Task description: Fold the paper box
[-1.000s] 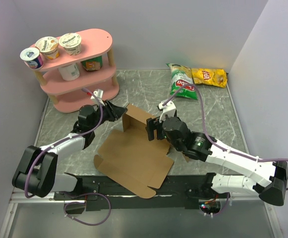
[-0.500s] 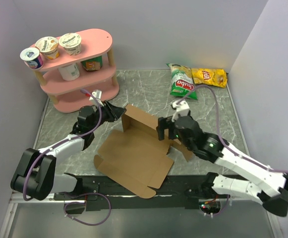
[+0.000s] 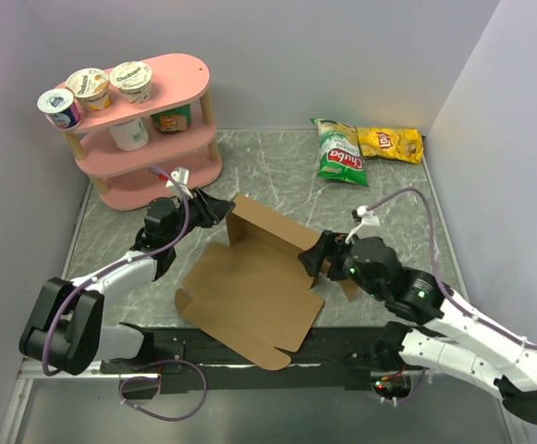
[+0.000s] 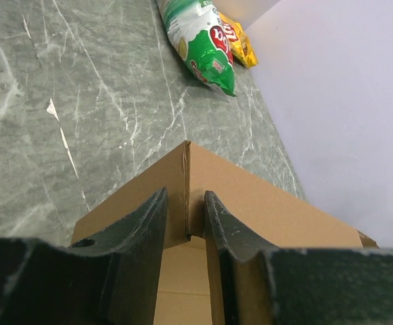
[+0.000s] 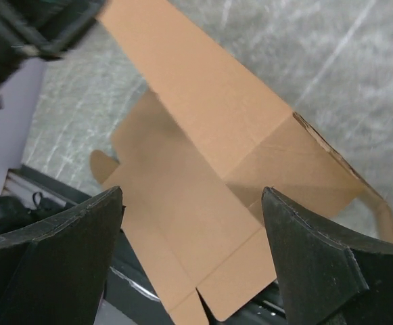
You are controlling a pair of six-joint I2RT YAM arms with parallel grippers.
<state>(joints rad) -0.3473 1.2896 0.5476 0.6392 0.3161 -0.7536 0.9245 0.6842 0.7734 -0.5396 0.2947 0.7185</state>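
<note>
Noting paper box (image 3: 250, 287) at centre of the top view, mostly flat on the table (image 3: 277, 166): far wall stood upright, near flaps and tabs lying flat toward the bottom edge. Left gripper (image 4: 186, 196) pinched onto that wall's upper-left corner edge. Right gripper (image 5: 193, 195) spread wide, empty, hovering over the box's right side. Judged early: side walls, front and lid left to fold.

The box (image 3: 250, 287) is plain brown. The table (image 3: 268, 171) is grey marble with white veins. The shelf (image 3: 183, 72) is pink. One chip bag (image 3: 340, 153) is green, the second bag (image 3: 390, 143) yellow.
</note>
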